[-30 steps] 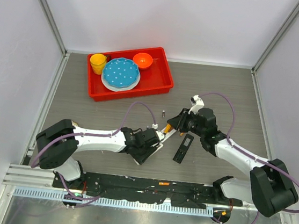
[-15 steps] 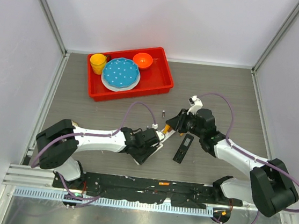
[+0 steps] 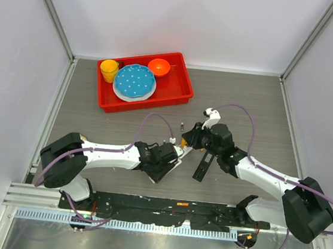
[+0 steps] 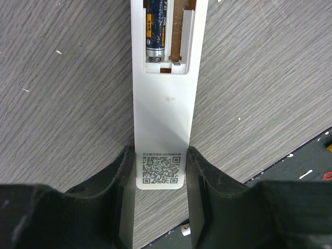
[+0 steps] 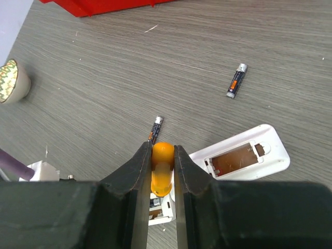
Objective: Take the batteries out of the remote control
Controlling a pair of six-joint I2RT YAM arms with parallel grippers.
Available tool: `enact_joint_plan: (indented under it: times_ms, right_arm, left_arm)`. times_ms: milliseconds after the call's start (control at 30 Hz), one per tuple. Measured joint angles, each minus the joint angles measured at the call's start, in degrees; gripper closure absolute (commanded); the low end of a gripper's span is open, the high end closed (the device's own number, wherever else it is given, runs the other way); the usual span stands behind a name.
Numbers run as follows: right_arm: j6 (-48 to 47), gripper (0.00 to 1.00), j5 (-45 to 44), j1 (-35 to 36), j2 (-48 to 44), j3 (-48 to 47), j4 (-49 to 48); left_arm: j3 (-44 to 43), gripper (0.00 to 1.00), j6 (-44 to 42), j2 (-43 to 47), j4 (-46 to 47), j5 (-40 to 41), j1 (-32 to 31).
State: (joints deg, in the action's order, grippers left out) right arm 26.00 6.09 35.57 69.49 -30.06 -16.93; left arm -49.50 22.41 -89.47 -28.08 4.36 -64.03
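The grey wooden counter holds everything. The biggest thing that matters is the white remote. Your left pincer is closed on its near end, one finger on each long side, right by the square code sticker. The remote points straight out ahead of that pincer, with its back facing up and the lid off.

Your right pincer is closed too. It grips the orange handle of a screwdriver, and the handle fills the gap between the fingers. The tip is hidden below, so you cannot see if it touches anything.

Here is what counts for the next move. One battery sits in the open slot at the far end of the remote, well ahead of the left pincer and just under the right one. It lies long-ways, the same way the remote points. The right pincer is the nearer one, and it has the tool. I think you should push or lift along that line, at the spring end.

This battery is dark blue with orange marks and a silver end against a little spring. The slot beside it is bare brown.

Two loose batteries lie on the counter, one just past the right pincer's tips.
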Motion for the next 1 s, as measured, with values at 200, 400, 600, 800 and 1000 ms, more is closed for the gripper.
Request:
enact_joint_plan:
  times_ms: [200,400,600,800,1000]
  right_arm:
    - [-3.0,0.99,-10.6,6.8,0.0,-0.7,0.1]
    - [-5.4,0.99,-19.2,12.9,0.7,0.2,-3.0]
    - [-3.5,0.99,-20.7,13.2,0.6,2.8,-7.6]
    - [-0.7,0.99,-18.9,11.8,-1.6,5.7,-10.5]
    - [2.9,0.99,-10.6,6.8,-6.8,9.0,-10.2]
  left_arm:
    - [0.0,1.0,0.1,0.0,0.0,0.0,0.0]
    - [0.0,1.0,0.1,0.0,0.0,0.1,0.0]
    - [0.0,1.0,0.1,0.0,0.0,0.1,0.0]
    - [0.0,1.0,0.2,0.0,0.0,0.1,-0.1]
    - [0.0,1.0,0.6,0.0,0.0,0.2,-0.1]
